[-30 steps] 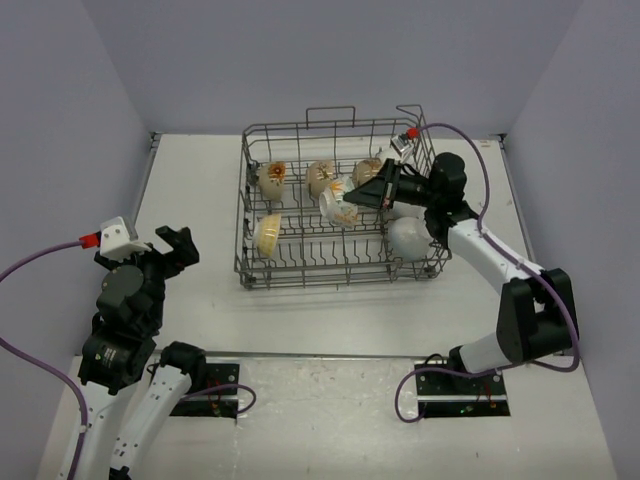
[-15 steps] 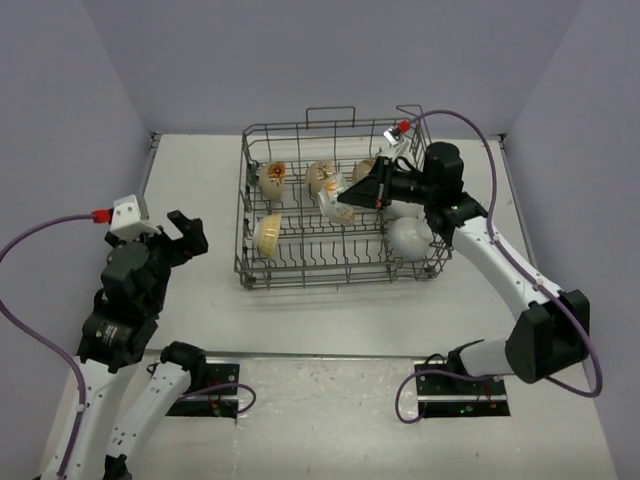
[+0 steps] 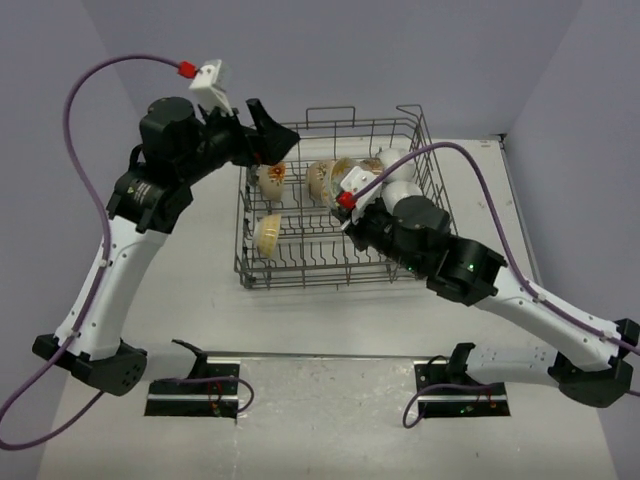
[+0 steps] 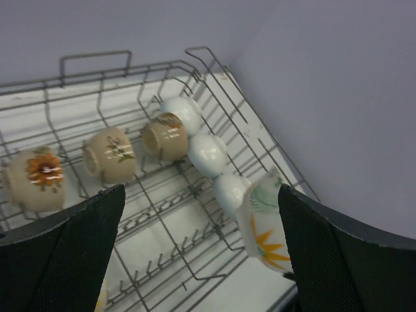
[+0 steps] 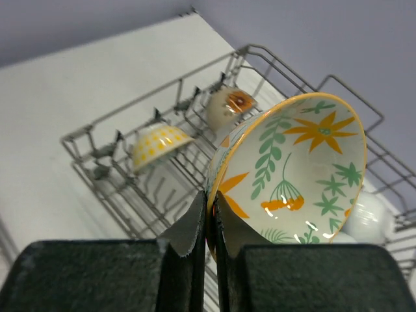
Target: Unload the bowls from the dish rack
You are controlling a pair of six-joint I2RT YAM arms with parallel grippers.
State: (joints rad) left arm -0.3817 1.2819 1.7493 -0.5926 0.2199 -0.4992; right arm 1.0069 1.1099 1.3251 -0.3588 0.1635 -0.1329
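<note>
moved: right pincer (image 5: pixel 209 214) raised flowered bowl (image 5: pixel 292 169) off rack (image 3: pixel 290 270); left pincer (image 4: pixel 200 195), apart, swung over.
step: bowl clamped by its rim, carrying out.
next: left pincer to take the bowl over from the right.

Left tool (image 3: pixel 264 126) swung above dish rack (image 3: pixel 310 270); right tool (image 5: pixel 209 218) raised bowl (image 5: pixel 292 172).

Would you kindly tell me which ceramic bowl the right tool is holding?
The cream ceramic bowl with orange flowers and green leaves painted inside: the shut right tool pinches its rim, while the rest sit in the grey wire dish rack.
</note>
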